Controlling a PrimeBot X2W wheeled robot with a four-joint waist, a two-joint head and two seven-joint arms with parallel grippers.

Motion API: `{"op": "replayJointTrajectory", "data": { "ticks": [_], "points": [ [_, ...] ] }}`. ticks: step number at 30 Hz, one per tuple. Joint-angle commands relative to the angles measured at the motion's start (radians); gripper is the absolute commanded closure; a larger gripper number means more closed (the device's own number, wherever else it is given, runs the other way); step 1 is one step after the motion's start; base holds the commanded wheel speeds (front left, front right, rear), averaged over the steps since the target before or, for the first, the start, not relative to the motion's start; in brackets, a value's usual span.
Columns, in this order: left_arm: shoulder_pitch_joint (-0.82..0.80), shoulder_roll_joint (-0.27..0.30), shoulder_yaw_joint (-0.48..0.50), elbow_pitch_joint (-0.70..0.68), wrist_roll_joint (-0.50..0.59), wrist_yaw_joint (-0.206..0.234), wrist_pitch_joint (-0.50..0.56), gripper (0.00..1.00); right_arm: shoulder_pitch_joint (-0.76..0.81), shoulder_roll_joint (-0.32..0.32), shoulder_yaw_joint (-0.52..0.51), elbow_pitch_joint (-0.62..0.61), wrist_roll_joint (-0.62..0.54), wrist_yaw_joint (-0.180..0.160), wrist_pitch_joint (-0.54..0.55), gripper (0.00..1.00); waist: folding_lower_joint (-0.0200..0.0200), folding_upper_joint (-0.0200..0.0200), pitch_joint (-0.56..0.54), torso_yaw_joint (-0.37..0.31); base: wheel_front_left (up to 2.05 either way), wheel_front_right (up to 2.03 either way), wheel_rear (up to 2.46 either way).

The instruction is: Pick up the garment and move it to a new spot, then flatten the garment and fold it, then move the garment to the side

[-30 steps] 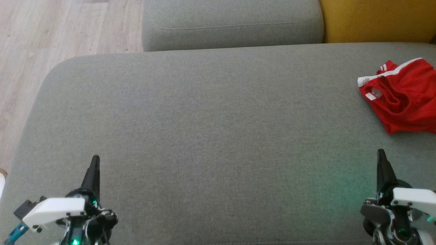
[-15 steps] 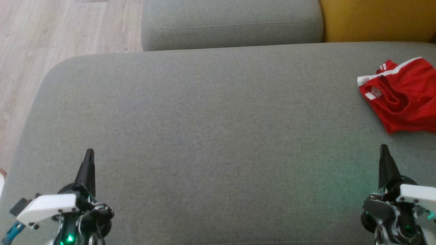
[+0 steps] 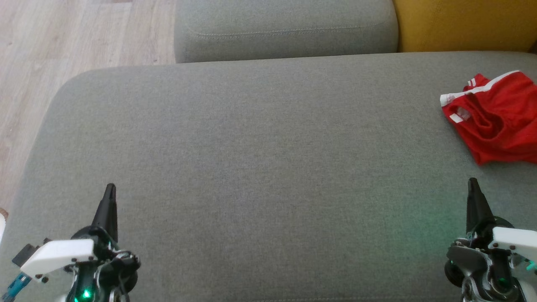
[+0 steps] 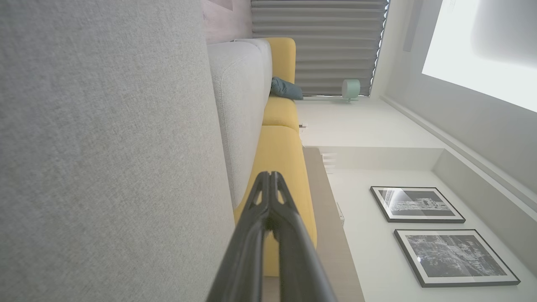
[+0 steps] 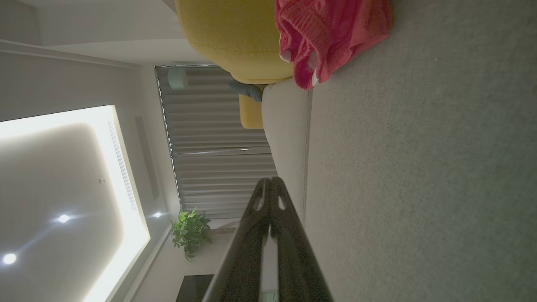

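The garment (image 3: 499, 121), red mesh with white stripe trim and a small white label, lies crumpled at the far right of the grey sofa seat (image 3: 260, 159), cut off by the picture's right edge. It shows again in the right wrist view as a pink-red heap (image 5: 331, 33) at the top. My right gripper (image 3: 473, 181) sits at the lower right, shut and empty, a short way in front of the garment. My left gripper (image 3: 110, 186) is at the lower left, also shut and empty, far from the garment. Both pairs of fingers meet at their tips in the wrist views (image 4: 269, 174) (image 5: 269, 179).
A grey back cushion (image 3: 285, 29) stands behind the seat, with a yellow cushion (image 3: 465, 25) to its right. Wooden floor (image 3: 50, 54) lies beyond the seat's rounded left edge. The wrist views look sideways at walls, curtains and framed pictures (image 4: 419, 205).
Between one second and half a second ago both grippers shifted slightly, the left one to the left and up. Since then nothing has moved.
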State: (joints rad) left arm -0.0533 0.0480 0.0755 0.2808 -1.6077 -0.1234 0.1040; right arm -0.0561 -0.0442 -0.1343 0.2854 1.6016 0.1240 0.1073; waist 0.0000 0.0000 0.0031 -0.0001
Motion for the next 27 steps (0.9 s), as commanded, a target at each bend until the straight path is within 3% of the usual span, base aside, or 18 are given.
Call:
{"op": "replayJointTrajectory", "data": {
  "ticks": [1,27],
  "points": [
    [-0.054,0.006,0.034,-0.036,-0.005,-0.007,0.005,1.00,-0.052,-0.006,0.021,-0.041,0.007,0.007,0.006,1.00,0.0000,0.0000,0.000,0.000,0.00,0.00,0.00],
    [-0.055,0.005,0.035,-0.036,-0.003,-0.007,0.007,1.00,-0.052,-0.006,0.021,-0.041,0.007,0.007,0.006,1.00,0.0000,0.0000,0.000,0.000,0.00,0.00,0.00]
  ]
}}
